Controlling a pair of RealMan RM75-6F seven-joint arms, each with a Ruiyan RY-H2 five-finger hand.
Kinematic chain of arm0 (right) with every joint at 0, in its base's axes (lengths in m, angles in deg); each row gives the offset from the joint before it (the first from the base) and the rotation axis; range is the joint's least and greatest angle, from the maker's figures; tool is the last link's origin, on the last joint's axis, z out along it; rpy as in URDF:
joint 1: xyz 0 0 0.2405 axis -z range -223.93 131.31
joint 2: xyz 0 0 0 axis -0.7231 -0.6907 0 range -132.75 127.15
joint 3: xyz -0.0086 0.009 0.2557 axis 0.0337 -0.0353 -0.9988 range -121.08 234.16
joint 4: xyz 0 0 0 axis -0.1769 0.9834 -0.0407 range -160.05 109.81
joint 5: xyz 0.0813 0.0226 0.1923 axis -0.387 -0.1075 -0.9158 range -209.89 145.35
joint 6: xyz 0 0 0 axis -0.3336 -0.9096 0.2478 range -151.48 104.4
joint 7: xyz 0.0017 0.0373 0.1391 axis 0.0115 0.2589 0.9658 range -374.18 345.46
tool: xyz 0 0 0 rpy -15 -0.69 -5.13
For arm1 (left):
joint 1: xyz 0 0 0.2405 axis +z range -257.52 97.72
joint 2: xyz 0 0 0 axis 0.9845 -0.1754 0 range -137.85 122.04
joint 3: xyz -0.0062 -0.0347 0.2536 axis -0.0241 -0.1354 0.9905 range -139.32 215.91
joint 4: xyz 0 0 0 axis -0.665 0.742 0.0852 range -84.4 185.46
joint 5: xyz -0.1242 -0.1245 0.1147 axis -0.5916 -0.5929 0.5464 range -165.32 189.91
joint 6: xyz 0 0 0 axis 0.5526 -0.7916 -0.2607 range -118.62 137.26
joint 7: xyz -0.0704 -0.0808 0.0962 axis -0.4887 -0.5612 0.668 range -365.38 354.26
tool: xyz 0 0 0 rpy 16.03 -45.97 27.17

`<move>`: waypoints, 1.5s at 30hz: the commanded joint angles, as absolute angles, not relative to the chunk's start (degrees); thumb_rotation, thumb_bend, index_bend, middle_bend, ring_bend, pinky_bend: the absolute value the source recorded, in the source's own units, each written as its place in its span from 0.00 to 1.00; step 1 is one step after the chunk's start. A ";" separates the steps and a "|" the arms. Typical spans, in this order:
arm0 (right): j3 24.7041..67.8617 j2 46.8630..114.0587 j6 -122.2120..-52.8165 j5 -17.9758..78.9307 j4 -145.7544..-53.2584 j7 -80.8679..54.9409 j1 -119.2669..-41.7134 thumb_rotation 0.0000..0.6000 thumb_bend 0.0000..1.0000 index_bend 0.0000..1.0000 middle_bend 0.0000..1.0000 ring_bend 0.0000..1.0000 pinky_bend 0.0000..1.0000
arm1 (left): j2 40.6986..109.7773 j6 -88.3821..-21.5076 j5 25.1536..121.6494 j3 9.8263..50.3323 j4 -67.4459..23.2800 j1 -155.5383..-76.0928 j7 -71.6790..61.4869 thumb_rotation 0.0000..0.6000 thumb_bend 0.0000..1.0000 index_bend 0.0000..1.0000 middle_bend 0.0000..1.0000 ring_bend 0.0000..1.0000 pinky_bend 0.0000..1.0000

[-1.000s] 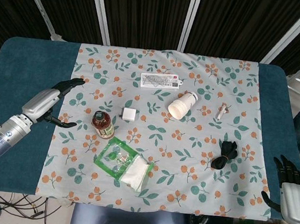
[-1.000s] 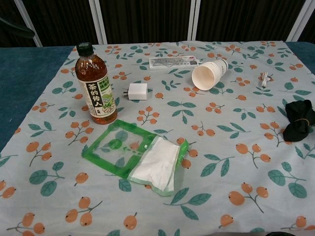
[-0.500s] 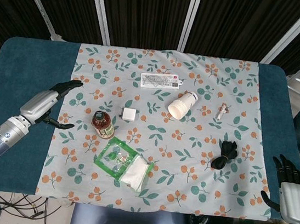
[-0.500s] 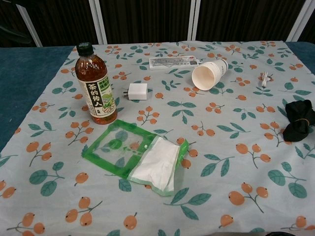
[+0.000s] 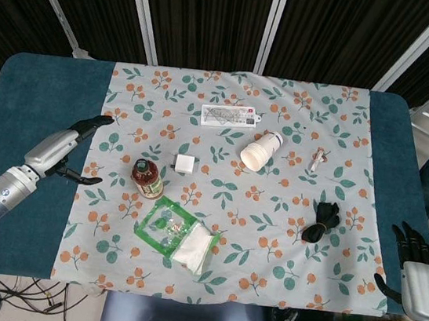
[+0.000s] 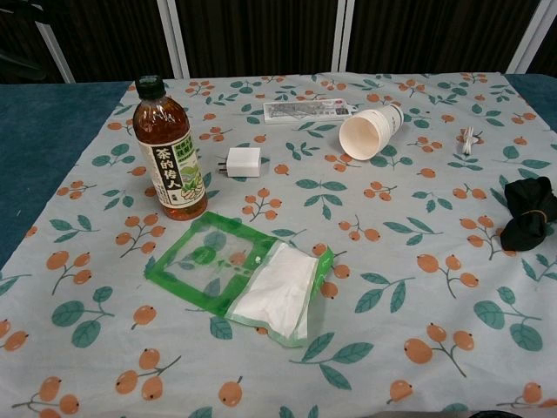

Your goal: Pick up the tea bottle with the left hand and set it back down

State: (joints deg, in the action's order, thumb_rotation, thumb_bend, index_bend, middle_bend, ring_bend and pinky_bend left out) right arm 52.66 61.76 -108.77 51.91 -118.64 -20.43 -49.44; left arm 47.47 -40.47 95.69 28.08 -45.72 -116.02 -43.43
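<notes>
Only overhead shows left robot hand (image 5: 74, 146) empty.

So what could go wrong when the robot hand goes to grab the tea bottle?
The tea bottle is tall and stands upright, so a sideways bump from the left robot hand might tip it. The green pouch lies right in front of it and the white charger sits close beside it, so fingers reaching around the bottle could catch or shove either one.
</notes>
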 commanded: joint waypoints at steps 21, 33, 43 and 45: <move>52.54 61.66 -108.69 51.15 -119.10 -21.21 -49.24 1.00 0.12 0.00 0.01 0.06 0.15 | 69.83 -50.39 103.64 35.54 -17.24 -112.12 -74.33 1.00 0.15 0.00 0.00 0.00 0.00; 52.51 61.54 -108.33 50.77 -119.16 -21.03 -49.26 1.00 0.12 0.00 0.02 0.06 0.15 | 75.86 -50.32 105.84 37.01 -9.74 -115.34 -81.94 1.00 0.15 0.00 0.00 0.00 0.00; 52.37 61.51 -108.23 50.52 -119.17 -20.92 -49.29 1.00 0.12 0.00 0.02 0.06 0.15 | 79.92 -48.15 106.42 37.60 -5.97 -118.99 -84.22 1.00 0.15 0.00 0.00 0.00 0.00; 52.38 61.49 -108.20 50.50 -119.14 -20.85 -49.28 1.00 0.12 0.00 0.02 0.06 0.15 | 80.58 -47.78 106.41 37.80 -5.20 -119.49 -84.56 1.00 0.15 0.00 0.00 0.00 0.00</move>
State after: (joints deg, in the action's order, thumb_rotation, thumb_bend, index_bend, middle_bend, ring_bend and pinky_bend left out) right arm 52.38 61.49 -108.20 50.50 -119.15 -20.86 -49.28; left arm 80.24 -48.03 106.37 37.64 -5.55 -119.20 -84.34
